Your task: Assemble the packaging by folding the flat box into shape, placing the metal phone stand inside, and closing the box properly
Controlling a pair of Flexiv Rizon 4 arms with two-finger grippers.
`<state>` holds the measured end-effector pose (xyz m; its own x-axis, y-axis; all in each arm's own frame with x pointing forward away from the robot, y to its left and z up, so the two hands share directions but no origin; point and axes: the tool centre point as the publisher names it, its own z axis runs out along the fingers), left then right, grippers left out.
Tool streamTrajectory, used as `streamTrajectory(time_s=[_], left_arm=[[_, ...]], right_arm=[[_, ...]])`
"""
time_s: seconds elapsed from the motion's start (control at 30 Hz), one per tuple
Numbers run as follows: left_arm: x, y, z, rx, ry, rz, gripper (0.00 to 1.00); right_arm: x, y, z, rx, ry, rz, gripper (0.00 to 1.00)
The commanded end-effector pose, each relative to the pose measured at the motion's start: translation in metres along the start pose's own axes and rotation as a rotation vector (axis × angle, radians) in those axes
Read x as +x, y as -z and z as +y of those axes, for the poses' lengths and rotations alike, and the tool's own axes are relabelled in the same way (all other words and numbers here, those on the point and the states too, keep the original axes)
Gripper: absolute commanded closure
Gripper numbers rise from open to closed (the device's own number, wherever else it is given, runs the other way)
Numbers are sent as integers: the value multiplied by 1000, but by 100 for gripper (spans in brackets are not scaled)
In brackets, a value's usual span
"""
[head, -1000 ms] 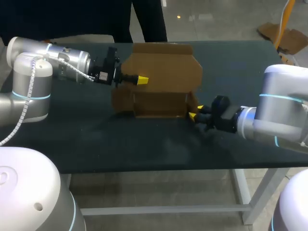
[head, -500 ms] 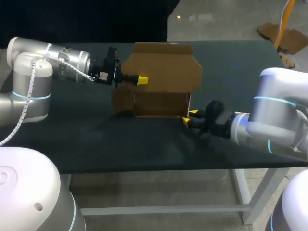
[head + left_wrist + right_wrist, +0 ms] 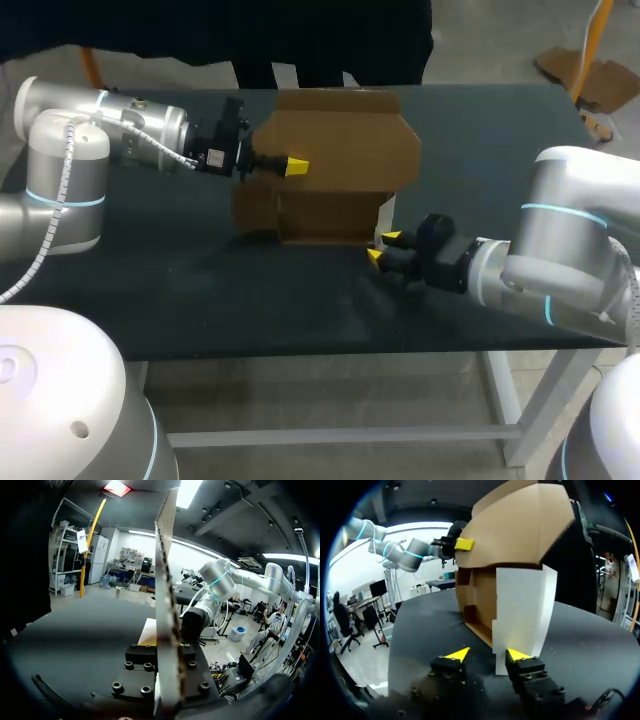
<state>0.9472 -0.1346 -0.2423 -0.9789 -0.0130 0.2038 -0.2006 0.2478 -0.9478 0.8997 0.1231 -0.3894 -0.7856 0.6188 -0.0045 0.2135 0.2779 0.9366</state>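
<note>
The half-folded brown cardboard box (image 3: 335,170) stood on the dark flat table (image 3: 250,300), toward its far edge. The left gripper (image 3: 296,165) sat at the box's left side, clamped on its raised back panel. The right gripper (image 3: 383,247) lay at the box's near right corner, fingers apart, just before the white side flap (image 3: 522,610).

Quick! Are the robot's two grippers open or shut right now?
Left gripper: shut on the cardboard box, gripping its raised flap.
Right gripper: open, holding nothing.

Robotics lab, left arm (image 3: 65,165) and right arm (image 3: 560,250) at a dark work table (image 3: 250,310)
</note>
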Motion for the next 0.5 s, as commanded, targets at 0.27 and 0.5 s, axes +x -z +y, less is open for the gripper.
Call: streamTrajectory(time_s=[0.27,0.5], left_arm=[[-1,-1,4,-2,1,1,100],[-1,-1,4,-2,1,1,100]], right_arm=[[19,12,0,5,23,-8,50],[19,39,-7,15,38,-10,49]])
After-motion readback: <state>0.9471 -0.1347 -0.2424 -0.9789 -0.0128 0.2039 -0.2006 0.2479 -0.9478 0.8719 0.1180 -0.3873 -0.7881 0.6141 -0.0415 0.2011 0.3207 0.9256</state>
